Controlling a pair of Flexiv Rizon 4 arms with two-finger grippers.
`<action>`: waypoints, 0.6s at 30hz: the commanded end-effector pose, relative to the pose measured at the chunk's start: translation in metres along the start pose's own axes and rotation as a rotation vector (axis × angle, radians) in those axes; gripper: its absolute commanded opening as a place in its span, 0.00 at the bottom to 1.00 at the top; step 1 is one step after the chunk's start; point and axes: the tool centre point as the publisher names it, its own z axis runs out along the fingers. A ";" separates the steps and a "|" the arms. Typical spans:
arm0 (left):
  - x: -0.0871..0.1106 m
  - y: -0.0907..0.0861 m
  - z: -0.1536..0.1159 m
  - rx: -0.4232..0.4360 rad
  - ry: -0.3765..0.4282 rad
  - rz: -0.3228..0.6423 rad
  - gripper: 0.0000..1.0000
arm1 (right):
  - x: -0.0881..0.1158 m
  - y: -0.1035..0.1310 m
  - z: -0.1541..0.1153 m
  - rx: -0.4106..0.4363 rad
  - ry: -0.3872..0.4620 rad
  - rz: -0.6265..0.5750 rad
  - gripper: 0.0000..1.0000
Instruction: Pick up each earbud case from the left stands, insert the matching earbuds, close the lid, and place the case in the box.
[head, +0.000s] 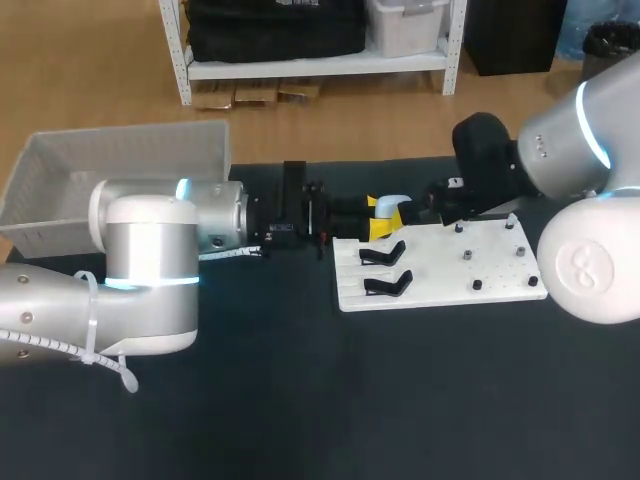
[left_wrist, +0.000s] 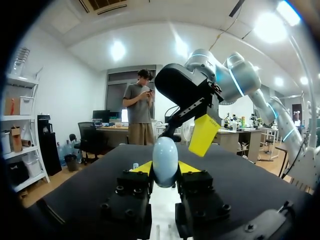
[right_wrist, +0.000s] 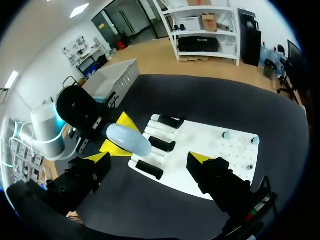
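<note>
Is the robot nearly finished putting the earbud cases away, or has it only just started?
Early on, it seems. Done: one pale blue case is off the black stands. In hand: the left gripper is pinching it, with the open right gripper close by. Left: I see no case in the box yet, so filling, closing and dropping it in remain.

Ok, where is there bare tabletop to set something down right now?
The dark tabletop on the robot's side of the white board, between both arms, is bare. Crowded: the board's far left corner, where the left end effector holds the earbud case beside the right end effector.
</note>
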 end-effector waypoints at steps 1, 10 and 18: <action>0.001 -0.002 0.000 -0.007 -0.005 0.004 0.00 | -0.001 0.000 0.003 0.014 -0.007 0.008 1.00; 0.001 -0.002 0.000 -0.007 -0.005 0.004 0.00 | -0.005 -0.003 0.002 0.032 -0.030 0.013 1.00; 0.001 -0.002 0.000 -0.007 -0.005 0.004 0.00 | -0.006 -0.005 0.004 0.044 -0.033 0.019 1.00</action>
